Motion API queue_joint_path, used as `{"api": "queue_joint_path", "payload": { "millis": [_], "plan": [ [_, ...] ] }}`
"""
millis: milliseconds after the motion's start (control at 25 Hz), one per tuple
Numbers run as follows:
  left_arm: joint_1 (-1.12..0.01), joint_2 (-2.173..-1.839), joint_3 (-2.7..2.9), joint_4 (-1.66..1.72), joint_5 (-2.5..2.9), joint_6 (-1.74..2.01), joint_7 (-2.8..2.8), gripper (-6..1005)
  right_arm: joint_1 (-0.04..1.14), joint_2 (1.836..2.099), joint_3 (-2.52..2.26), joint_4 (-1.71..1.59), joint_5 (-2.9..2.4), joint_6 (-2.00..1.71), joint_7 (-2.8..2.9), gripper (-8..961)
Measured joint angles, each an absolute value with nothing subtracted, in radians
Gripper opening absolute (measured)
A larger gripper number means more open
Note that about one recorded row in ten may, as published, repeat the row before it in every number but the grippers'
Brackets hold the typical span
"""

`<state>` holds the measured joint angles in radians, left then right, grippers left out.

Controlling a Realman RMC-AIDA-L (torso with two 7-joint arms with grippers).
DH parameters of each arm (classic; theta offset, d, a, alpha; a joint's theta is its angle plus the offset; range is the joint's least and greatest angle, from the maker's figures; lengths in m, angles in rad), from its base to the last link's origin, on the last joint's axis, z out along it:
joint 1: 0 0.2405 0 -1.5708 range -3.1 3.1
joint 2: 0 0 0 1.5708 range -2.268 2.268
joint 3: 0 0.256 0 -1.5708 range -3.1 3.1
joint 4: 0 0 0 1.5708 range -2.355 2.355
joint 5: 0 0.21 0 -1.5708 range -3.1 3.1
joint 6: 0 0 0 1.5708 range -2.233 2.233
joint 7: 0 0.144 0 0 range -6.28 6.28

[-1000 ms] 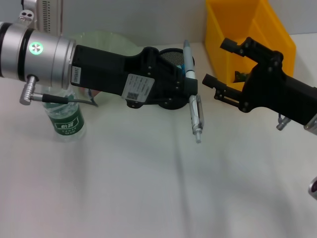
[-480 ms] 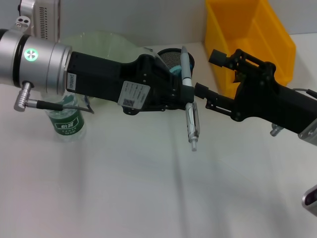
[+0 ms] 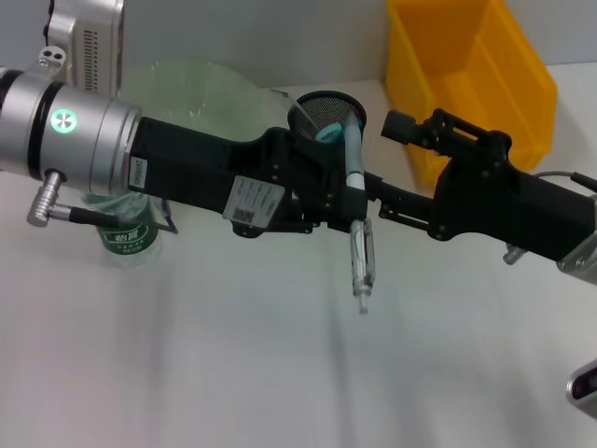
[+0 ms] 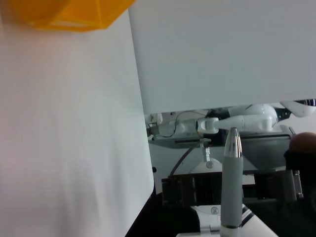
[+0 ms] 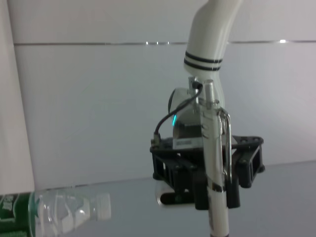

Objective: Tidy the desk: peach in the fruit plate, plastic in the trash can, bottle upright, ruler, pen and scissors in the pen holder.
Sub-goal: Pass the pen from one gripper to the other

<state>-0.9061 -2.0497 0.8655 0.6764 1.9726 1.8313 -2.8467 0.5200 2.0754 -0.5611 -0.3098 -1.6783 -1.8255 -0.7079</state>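
Now, done: I see bottle (image 3: 126, 229) upright.
Left: pen (image 3: 359, 233), clamped in left gripper (image 3: 353, 191), near pen holder (image 3: 328, 112).
Right gripper (image 3: 378, 191): grip unclear.

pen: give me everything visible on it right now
The pen is silver-grey with a metal clip, a darker grip section and a tapered tip. It is held off the desk, roughly mid-barrel, by the left gripper, with one end angled up toward the black mesh pen holder and the clip end pointing down toward the near side. The right gripper has its fingers right beside the pen; whether they touch it is unclear.
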Motion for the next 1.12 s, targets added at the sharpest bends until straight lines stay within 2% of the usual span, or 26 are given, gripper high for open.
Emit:
{"api": "queue_joint_path", "payload": {
  "millis": [1120],
  "plan": [
    [-0.904,-2.035,0.91,0.661,1.973,1.861,-2.841,132,0.528,2.075,-0.628,-0.27,-1.684,-1.859,-0.807,653]
  ]
}}
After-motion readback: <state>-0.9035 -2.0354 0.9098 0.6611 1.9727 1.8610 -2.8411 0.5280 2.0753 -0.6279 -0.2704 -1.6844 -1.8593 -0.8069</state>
